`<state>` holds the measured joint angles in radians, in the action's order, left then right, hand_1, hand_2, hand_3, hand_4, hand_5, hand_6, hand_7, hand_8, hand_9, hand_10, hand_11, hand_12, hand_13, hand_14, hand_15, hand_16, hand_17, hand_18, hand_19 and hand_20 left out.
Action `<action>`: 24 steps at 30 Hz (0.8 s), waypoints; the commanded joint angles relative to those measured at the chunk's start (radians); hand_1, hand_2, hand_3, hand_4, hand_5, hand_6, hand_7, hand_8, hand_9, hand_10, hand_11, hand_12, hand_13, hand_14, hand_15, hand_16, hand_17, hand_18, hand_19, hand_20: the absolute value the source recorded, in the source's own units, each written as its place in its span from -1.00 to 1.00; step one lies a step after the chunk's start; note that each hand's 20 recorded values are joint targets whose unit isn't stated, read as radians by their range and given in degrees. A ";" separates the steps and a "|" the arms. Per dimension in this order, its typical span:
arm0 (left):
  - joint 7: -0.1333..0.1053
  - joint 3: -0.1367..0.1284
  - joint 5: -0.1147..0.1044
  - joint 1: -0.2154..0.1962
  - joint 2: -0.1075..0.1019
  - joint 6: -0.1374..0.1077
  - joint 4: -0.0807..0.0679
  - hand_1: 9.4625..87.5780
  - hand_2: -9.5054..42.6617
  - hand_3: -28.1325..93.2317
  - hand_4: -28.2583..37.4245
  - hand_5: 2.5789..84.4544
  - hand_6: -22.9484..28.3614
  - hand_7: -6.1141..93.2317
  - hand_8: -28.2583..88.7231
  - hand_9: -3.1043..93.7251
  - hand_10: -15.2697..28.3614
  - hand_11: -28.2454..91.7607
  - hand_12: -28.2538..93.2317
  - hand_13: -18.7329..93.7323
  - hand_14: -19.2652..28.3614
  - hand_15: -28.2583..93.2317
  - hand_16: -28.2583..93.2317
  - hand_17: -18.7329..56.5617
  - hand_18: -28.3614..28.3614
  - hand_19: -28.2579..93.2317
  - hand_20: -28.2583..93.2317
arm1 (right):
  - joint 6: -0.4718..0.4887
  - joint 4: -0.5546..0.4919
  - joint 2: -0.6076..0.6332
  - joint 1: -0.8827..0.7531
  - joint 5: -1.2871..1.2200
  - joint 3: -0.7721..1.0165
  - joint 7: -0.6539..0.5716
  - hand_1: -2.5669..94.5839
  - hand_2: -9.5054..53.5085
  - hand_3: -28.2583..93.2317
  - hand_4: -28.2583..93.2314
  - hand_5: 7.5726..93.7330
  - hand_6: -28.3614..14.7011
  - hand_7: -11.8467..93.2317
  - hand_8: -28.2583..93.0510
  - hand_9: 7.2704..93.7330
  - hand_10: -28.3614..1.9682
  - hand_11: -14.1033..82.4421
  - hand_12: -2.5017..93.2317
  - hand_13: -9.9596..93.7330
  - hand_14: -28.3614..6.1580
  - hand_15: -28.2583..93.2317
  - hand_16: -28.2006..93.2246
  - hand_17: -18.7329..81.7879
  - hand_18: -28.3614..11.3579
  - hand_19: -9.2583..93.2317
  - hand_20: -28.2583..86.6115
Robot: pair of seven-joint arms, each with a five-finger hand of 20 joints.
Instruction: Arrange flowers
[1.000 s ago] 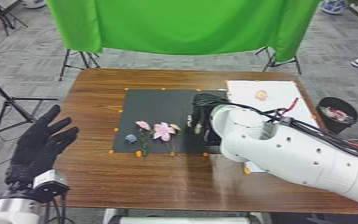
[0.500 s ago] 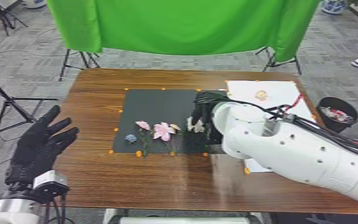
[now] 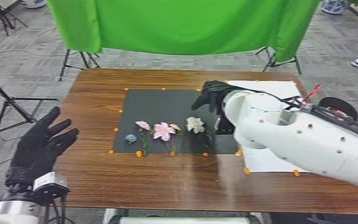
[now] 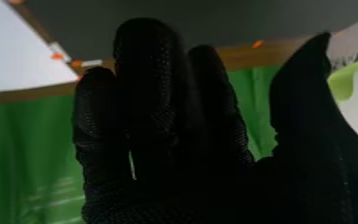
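My right hand [image 3: 213,97] is over the right part of the black mat [image 3: 158,105], open and holding nothing. In the right wrist view the same hand [image 4: 171,135] has straight fingers, with the thumb apart. On the mat's near half lie a blue flower [image 3: 131,138], a light pink flower [image 3: 143,125], a larger pink flower [image 3: 163,131] and a white flower [image 3: 195,125], side by side, stems towards the near edge. The white one is a little nearer the robot than my right hand. My left hand [image 3: 40,145] is open, left of the table.
White paper [image 3: 269,157] lies on the table's right side, partly under my right arm. Orange markers [image 3: 140,154] line the mat's edges. A black bin [image 3: 338,106] stands beyond the table's right edge. Green cloth [image 3: 180,30] hangs behind the table [image 3: 140,185].
My right hand has moved up and right, away from the white flower, which is now uncovered beside the pink ones. My left hand has hardly moved.
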<state>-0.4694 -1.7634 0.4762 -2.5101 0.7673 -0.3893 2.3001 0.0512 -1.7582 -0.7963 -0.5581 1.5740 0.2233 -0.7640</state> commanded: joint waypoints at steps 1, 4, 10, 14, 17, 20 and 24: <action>0.005 0.011 0.003 0.012 -0.006 -0.004 0.001 -0.49 -0.35 0.48 -0.76 -0.27 0.21 -0.74 -0.64 -0.38 0.56 -0.14 -0.35 -0.32 0.97 0.39 -0.74 -0.73 1.00 0.33 -0.54 | -0.013 0.168 0.068 0.135 -0.067 -0.041 0.008 -0.53 -0.42 0.80 -0.91 0.01 0.11 -0.57 -0.69 0.00 -0.39 -0.51 -0.66 0.39 -0.21 0.53 -0.36 0.18 -0.47 1.00 -0.39; -0.014 0.017 -0.013 0.009 -0.027 -0.010 0.001 -0.49 -0.35 0.48 -0.76 -0.27 0.21 -0.74 -0.64 -0.37 0.56 -0.14 -0.35 -0.32 0.97 0.39 -0.74 -0.73 1.00 0.33 -0.54 | 0.051 0.228 0.066 0.137 -0.091 -0.023 0.004 -0.56 -0.42 0.82 -0.91 -0.12 0.11 -0.59 -0.68 -0.16 -0.36 -0.58 -0.65 0.33 -0.29 0.55 -0.38 0.15 -0.49 1.00 -0.41; -0.015 0.024 -0.009 0.028 -0.024 -0.005 -0.003 -0.49 -0.35 0.48 -0.76 -0.27 0.21 -0.74 -0.64 -0.37 0.56 -0.14 -0.35 -0.32 0.97 0.39 -0.74 -0.73 1.00 0.33 -0.54 | 0.126 0.302 0.056 0.105 -0.110 0.025 -0.020 -0.59 -0.41 0.86 -0.90 -0.23 0.09 -0.61 -0.68 -0.26 -0.14 -0.61 -0.65 0.33 -0.33 0.57 -0.39 0.15 -0.51 1.00 -0.41; 0.011 0.028 0.013 0.046 -0.002 0.011 -0.007 -0.49 -0.35 0.48 -0.76 -0.27 0.21 -0.74 -0.64 -0.38 0.56 -0.14 -0.35 -0.32 0.97 0.39 -0.74 -0.73 1.00 0.33 -0.54 | 0.156 0.329 0.049 0.076 -0.117 0.057 -0.041 -0.60 -0.37 0.88 -0.89 -0.24 0.07 -0.63 -0.69 -0.27 0.02 -0.62 -0.67 0.34 -0.33 0.58 -0.40 0.16 -0.54 1.00 -0.38; 0.029 0.030 0.028 0.062 0.016 0.024 -0.010 -0.49 -0.35 0.49 -0.76 -0.27 0.21 -0.73 -0.64 -0.38 0.56 -0.14 -0.35 -0.32 0.97 0.39 -0.74 -0.73 1.00 0.33 -0.54 | 0.169 0.343 0.055 0.072 -0.122 0.058 -0.055 -0.62 -0.36 0.90 -0.89 -0.26 0.05 -0.63 -0.69 -0.32 0.04 -0.64 -0.69 0.35 -0.33 0.58 -0.40 0.16 -0.55 1.00 -0.36; 0.037 0.026 0.036 0.063 0.028 0.030 -0.008 -0.48 -0.35 0.49 -0.76 -0.27 0.21 -0.73 -0.64 -0.38 0.56 -0.14 -0.35 -0.32 0.97 0.39 -0.74 -0.73 1.00 0.33 -0.54 | 0.190 0.360 0.053 0.053 -0.130 0.083 -0.074 -0.63 -0.34 0.92 -0.88 -0.26 0.05 -0.64 -0.69 -0.34 0.04 -0.64 -0.70 0.35 -0.33 0.59 -0.41 0.17 -0.57 1.00 -0.35; 0.042 0.022 0.043 0.069 0.039 0.037 -0.010 -0.48 -0.35 0.49 -0.77 -0.27 0.21 -0.73 -0.64 -0.38 0.56 -0.14 -0.35 -0.32 0.97 0.39 -0.74 -0.73 1.00 0.33 -0.54 | 0.214 0.374 0.054 0.037 -0.128 0.101 -0.089 -0.64 -0.33 0.93 -0.89 -0.26 0.05 -0.63 -0.69 -0.36 0.04 -0.64 -0.71 0.36 -0.33 0.60 -0.41 0.17 -0.58 1.00 -0.33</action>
<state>-0.4457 -1.7360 0.5020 -2.4447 0.7789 -0.3747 2.2923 0.2247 -1.4089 -0.7492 -0.5005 1.4435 0.3019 -0.8232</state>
